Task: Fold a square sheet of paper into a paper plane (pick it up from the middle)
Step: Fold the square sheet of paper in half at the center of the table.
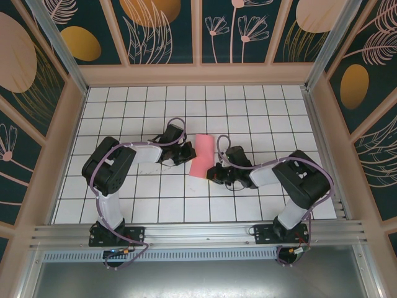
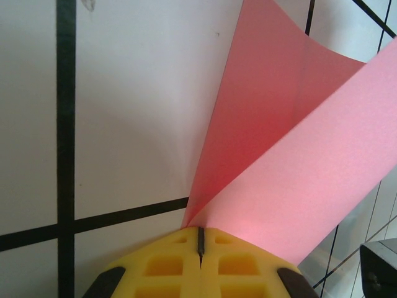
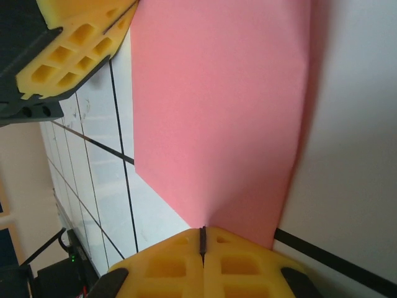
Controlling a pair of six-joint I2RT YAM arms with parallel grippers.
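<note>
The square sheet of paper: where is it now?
In the top view the square sheet of paper is at the table centre, held by the left pincer on its left and the right pincer at its near right.

The thin salmon-pink square sheet of paper (image 1: 201, 155), doubled over, sits at the middle of the white gridded worktop (image 1: 130, 205), between the two end effectors. The left end effector (image 1: 185, 153) is just left of it, fingertips closed on the sheet's left edge. The right end effector (image 1: 215, 174) is at the sheet's near right corner, fingertips pinching it there. Both arm bases stand at the worktop's near edge, well apart, one on each side.
</note>
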